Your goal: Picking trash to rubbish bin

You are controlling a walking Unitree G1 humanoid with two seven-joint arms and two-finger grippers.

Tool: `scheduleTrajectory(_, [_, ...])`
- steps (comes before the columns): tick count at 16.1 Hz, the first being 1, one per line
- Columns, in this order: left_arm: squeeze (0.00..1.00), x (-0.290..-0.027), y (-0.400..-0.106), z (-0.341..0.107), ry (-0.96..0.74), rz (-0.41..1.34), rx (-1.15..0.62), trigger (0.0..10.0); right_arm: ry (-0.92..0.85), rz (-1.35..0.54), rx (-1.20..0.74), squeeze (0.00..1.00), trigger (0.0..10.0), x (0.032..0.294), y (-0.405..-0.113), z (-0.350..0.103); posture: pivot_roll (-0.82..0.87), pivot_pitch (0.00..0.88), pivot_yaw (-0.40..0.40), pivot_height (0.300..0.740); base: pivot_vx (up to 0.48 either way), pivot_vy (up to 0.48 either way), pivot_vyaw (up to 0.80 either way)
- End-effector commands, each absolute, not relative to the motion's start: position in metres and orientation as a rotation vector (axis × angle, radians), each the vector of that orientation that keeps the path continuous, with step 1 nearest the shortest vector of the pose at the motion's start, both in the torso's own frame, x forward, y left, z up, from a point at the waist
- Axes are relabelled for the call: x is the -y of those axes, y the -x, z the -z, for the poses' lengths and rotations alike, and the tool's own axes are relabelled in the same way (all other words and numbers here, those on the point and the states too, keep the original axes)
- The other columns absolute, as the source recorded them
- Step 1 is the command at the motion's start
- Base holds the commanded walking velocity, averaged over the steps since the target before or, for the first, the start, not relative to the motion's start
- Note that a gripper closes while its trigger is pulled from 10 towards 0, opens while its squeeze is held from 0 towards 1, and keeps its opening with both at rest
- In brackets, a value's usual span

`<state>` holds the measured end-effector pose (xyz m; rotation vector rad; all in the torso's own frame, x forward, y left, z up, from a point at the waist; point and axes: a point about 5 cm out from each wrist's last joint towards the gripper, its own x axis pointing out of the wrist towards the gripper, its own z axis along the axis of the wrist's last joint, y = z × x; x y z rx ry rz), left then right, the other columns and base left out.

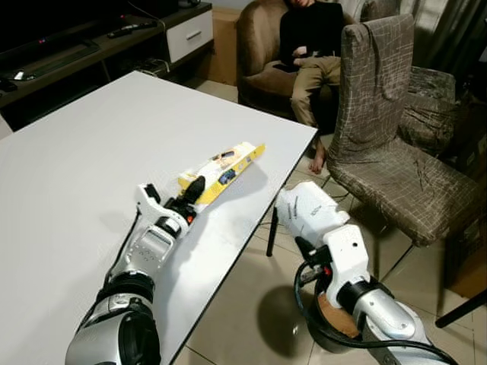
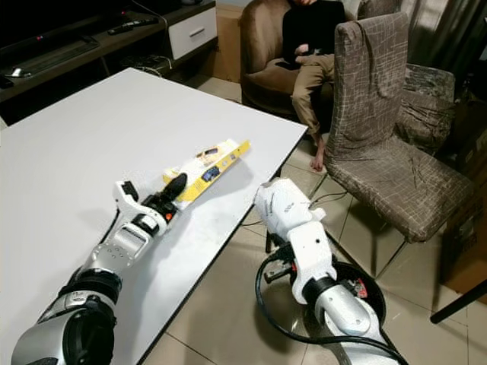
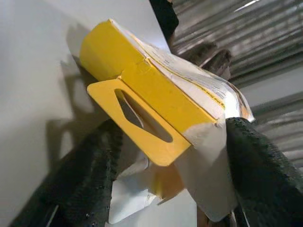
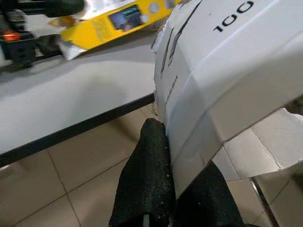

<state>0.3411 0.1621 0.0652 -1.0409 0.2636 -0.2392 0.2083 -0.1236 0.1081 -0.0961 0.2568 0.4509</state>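
- Fingers of the left gripper (image 1: pixel 186 199) are closed just above the white table (image 1: pixel 91 144), one black finger (image 3: pixel 90 179) on each side of the near end of a yellow package (image 1: pixel 222 172), pinching it.
- That yellow package is being held just above the table near its right edge, its near end with the cut-out hang tab (image 3: pixel 137 120) sitting between the fingers and its far end pointing away toward the far right corner of the table.
- Its upper face is showing white and printed patches, with crumpled clear film at the near end by the fingers.
- The left arm is stretching from the near left across the table top to reach it.
- The right gripper (image 4: pixel 177 189) is pinching a white carton (image 1: pixel 308 209), its black fingers (image 4: pixel 149 175) pressing against the carton's lower side; black print reading "100" is showing on the carton's face.
- That carton is hanging off the table, just right of the table edge and over the tiled floor (image 1: pixel 243 304), near the yellow package but apart from it.
- A round dark bin (image 2: pixel 358 293) is standing on the floor below the right arm, partly hidden by it.
- A patterned grey chair (image 1: pixel 380 129) is standing to the right of the table.
- Farther off, a person (image 1: pixel 312 46) is sitting in a brown armchair (image 1: pixel 255 53).
- A dark TV cabinet (image 1: pixel 91 46) is running along the far left.
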Motion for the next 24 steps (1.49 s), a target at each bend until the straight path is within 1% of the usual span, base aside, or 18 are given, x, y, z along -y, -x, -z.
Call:
scheduleTrajectory(1, [0.0, -0.157, -0.339, -0.06, 1.041, 0.244, -0.31, 0.0, 0.104, -0.466, -0.237, 0.0, 10.0, 0.122, -0.209, -0.111, -0.12, 0.012, 0.027, 0.74, 0.0, 0.0, 0.0])
scheduleTrajectory(3, [0.0, -0.158, -0.34, -0.06, 1.067, 0.221, -0.301, 0.0, 0.108, -0.472, -0.235, 0.0, 10.0, 0.121, -0.209, -0.111, -0.12, 0.01, 0.029, 0.74, 0.0, 0.0, 0.0])
scheduleTrajectory(12, [0.0, -0.159, -0.341, -0.062, 1.102, 0.222, -0.274, 0.0, 0.123, -0.478, -0.229, 0.0, 10.0, 0.121, -0.21, -0.11, -0.12, 0.008, 0.028, 0.74, 0.0, 0.0, 0.0])
scheduleTrajectory(16, [0.0, -0.154, -0.341, -0.066, 1.098, 0.291, -0.249, 0.0, 0.127, -0.478, -0.227, 0.0, 10.0, 0.121, -0.211, -0.109, -0.11, 0.003, 0.026, 0.74, 0.0, 0.0, 0.0])
scheduleTrajectory(19, [0.0, -0.149, -0.343, -0.073, 1.132, 0.322, -0.197, 0.0, 0.134, -0.482, -0.214, 0.0, 10.0, 0.119, -0.215, -0.108, -0.1, 0.0, 0.026, 0.74, 0.0, 0.0, 0.0])
scheduleTrajectory(21, [0.0, -0.15, -0.347, -0.083, 1.125, 0.346, -0.148, 0.0, 0.136, -0.472, -0.189, 0.0, 10.0, 0.12, -0.222, -0.111, -0.09, 0.0, 0.029, 0.74, 0.0, 0.0, 0.0])
scheduleTrajectory(22, [0.0, -0.151, -0.348, -0.089, 1.114, 0.356, -0.128, 0.0, 0.137, -0.464, -0.176, 0.0, 10.0, 0.12, -0.226, -0.112, -0.09, 0.0, 0.03, 0.74, 0.0, 0.0, 0.0])
scheduleTrajectory(23, [0.0, -0.152, -0.348, -0.095, 1.054, 0.378, -0.099, 0.0, 0.143, -0.456, -0.159, 0.0, 10.0, 0.121, -0.23, -0.114, -0.09, 0.0, 0.032, 0.74, 0.0, 0.0, 0.0])
scheduleTrajectory(24, [0.0, -0.155, -0.345, -0.113, 0.909, 0.417, -0.019, 0.0, 0.146, -0.418, -0.117, 0.0, 10.0, 0.124, -0.236, -0.118, -0.08, 0.0, 0.03, 0.74, 0.0, 0.0, 0.0])
